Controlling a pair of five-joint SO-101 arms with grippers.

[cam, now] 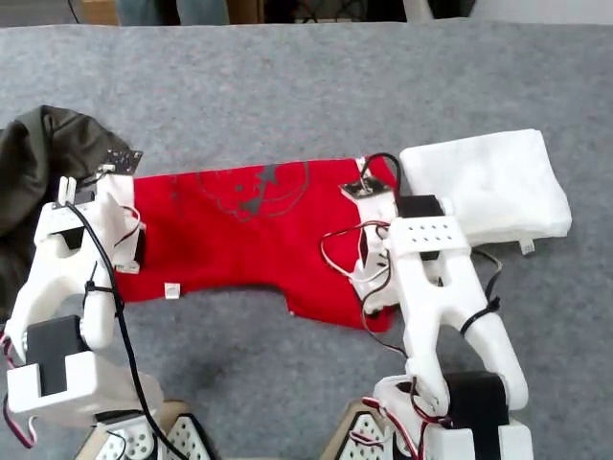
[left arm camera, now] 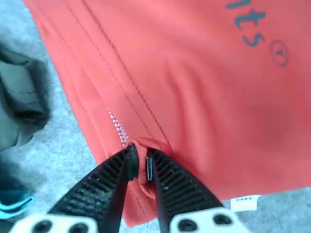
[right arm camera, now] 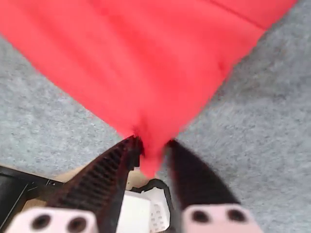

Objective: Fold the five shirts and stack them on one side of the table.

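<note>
The surface (cam: 287, 86) is lit brightly and evenly from above in the high view, and only a soft, faint shadow is cast along the lower hem of the red shirt (cam: 239, 240). The white folded shirt (cam: 488, 187) is left nearly featureless by glare. In the left wrist view gentle shading is laid along the red folds — the dark garment (left arm camera: 19, 97) beside them is sunk in deep shadow.

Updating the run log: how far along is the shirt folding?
Done: one white shirt lies folded at the right of the table. In hand: the red shirt, laid out mid-table, pinched at opposite ends by the left hand and right hand. Left: finish folding and stack it, then the crumpled dark shirt at the left edge.
</note>
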